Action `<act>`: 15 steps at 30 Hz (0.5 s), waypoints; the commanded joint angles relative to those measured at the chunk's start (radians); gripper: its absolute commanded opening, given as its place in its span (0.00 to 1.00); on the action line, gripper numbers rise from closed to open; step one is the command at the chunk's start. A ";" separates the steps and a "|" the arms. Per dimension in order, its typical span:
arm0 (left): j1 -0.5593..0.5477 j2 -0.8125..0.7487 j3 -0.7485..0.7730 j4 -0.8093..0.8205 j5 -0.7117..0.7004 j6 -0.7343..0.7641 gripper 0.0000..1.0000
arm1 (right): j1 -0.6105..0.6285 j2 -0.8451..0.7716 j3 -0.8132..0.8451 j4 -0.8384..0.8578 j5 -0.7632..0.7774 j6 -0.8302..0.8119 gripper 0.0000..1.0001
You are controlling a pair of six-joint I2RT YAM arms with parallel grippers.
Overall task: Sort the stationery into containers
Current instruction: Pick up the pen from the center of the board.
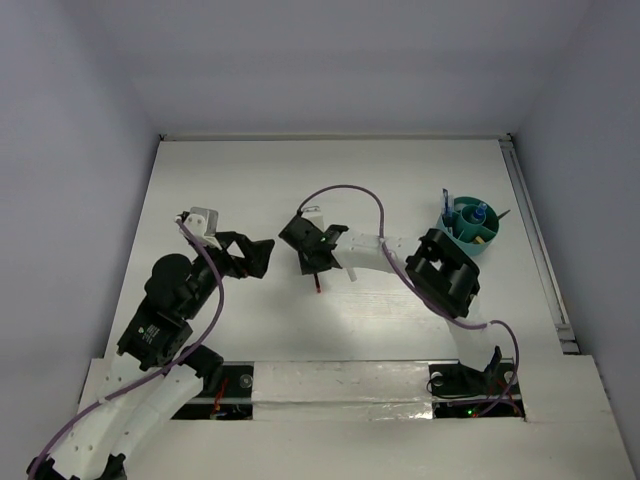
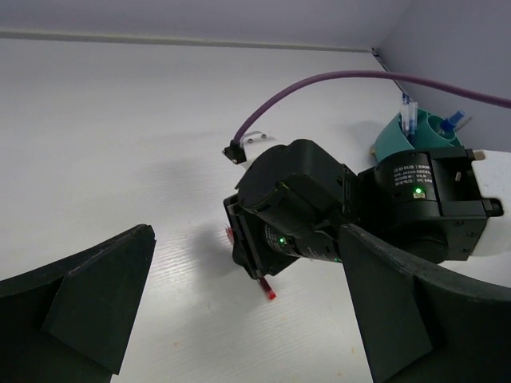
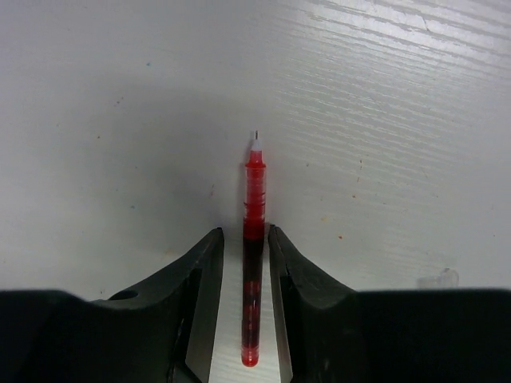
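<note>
A red pen [image 3: 254,187] lies flat on the white table, its tip pointing away from my right wrist. My right gripper [image 3: 245,233] is lowered over it with one finger on each side. The jaws stand narrow, with a thin strip of table showing on each side of the pen, so nothing is gripped. From above, the pen's end [image 1: 317,288] pokes out below the right gripper [image 1: 312,262]. The teal tub [image 1: 492,240] stands at the far right with blue pens [image 1: 446,205] upright in it. My left gripper [image 1: 255,255] hangs wide open and empty, left of the pen.
A purple cable [image 1: 350,192] arcs over the right arm. A small clear cap [image 2: 254,137] lies beyond the right gripper on the table. The table's raised right edge [image 1: 530,230] runs just past the tub. The left wrist view faces the right gripper and the tub [image 2: 393,136].
</note>
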 commanded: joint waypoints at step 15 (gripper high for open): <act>0.006 0.055 0.015 0.078 0.124 -0.099 0.98 | -0.117 -0.158 -0.076 0.151 -0.078 -0.193 0.00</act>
